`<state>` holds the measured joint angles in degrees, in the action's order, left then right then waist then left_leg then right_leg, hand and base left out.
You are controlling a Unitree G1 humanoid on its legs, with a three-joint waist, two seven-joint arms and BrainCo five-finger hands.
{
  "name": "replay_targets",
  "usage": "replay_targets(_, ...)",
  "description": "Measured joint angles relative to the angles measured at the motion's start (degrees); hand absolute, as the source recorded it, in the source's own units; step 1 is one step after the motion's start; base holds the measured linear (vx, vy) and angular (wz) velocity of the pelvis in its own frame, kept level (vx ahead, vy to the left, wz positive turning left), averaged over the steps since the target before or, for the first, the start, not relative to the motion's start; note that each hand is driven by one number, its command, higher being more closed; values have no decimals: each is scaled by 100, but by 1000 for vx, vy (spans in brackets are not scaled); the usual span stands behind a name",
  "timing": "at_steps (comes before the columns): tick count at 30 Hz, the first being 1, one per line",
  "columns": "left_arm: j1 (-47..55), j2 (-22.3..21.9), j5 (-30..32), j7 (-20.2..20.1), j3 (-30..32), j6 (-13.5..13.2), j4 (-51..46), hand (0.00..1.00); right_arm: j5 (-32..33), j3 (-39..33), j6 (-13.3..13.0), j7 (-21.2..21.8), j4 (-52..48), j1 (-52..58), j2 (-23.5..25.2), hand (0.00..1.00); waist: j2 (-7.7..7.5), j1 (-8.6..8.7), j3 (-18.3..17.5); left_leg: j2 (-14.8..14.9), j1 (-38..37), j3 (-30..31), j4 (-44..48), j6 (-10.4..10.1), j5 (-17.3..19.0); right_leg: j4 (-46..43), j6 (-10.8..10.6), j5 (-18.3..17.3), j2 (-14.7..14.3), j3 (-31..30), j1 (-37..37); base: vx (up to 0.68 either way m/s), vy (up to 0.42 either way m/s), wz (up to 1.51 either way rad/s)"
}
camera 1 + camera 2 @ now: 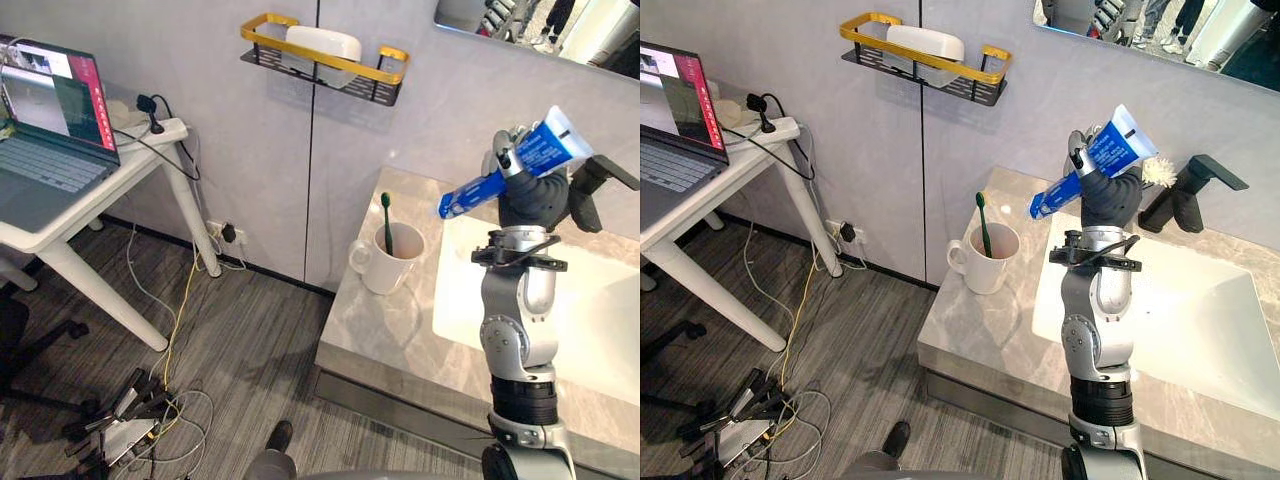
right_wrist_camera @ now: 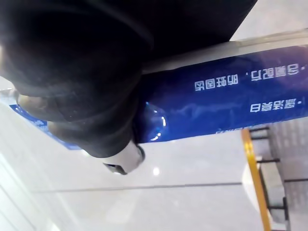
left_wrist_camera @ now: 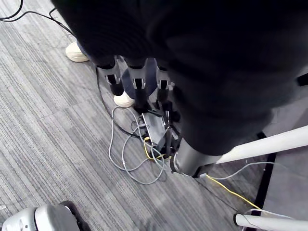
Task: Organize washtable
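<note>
Right hand is raised over the countertop, above the back left corner of the sink basin. Its fingers grasp a blue toothpaste tube, which is tilted with its lower end toward the white mug. That mug stands near the countertop's back left corner, a green toothbrush upright inside. Black faucet sits at the back edge. Left hand hangs over grey floor, fingers straight and released.

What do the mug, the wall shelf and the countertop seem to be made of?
The mug looks like glazed white ceramic: thick wall, soft shine. The wall shelf seems metal: thin black bars, gold rail. The countertop looks like polished grey-veined stone, perhaps imitation.
</note>
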<state>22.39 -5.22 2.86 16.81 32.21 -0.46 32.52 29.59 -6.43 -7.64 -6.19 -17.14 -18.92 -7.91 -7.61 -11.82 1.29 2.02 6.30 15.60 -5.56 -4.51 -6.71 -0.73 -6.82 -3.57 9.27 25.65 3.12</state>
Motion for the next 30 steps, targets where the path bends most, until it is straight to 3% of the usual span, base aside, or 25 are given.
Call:
replay_targets(9, -35, -3, -119, -3, 182, 10, 29, 0, 1339, 521, 56, 591, 16, 1, -191, 100, -312, 4, 119, -16, 71, 82, 12, -5, -6, 12, -3, -10, -2, 75, -41, 4, -2, 3)
replay_targets(16, -115, 2, -124, 32, 218, 14, 70, 0, 2432, 807, 63, 883, 18, -2, -396, 100, -439, 14, 136, -6, 81, 67, 14, -9, -9, -4, -3, -10, -4, 52, -51, 1, 0, 0)
replay_targets(20, -115, 2, -233, 105, 218, 14, 69, 0, 2509, 946, 75, 893, 18, -2, -492, 100, -467, 10, 137, -2, 79, 62, 13, -10, -8, -4, -3, -10, -7, 52, -65, 0, 0, 0)
replay_targets(26, -116, 3, -246, 113, 214, 14, 46, 0, 2494, 866, 116, 897, 7, -1, -764, 100, -638, 55, 181, -9, 91, 61, 14, -10, -7, -4, -2, -11, 0, 53, -92, 0, 0, 0)
replay_targets(30, -114, 2, -243, 119, 228, 14, 3, 0, 2415, 620, 131, 894, 0, 8, -840, 100, -644, 95, 184, -11, 98, 73, 14, -10, -7, -4, -2, -11, -2, 63, -90, 0, 0, 0)
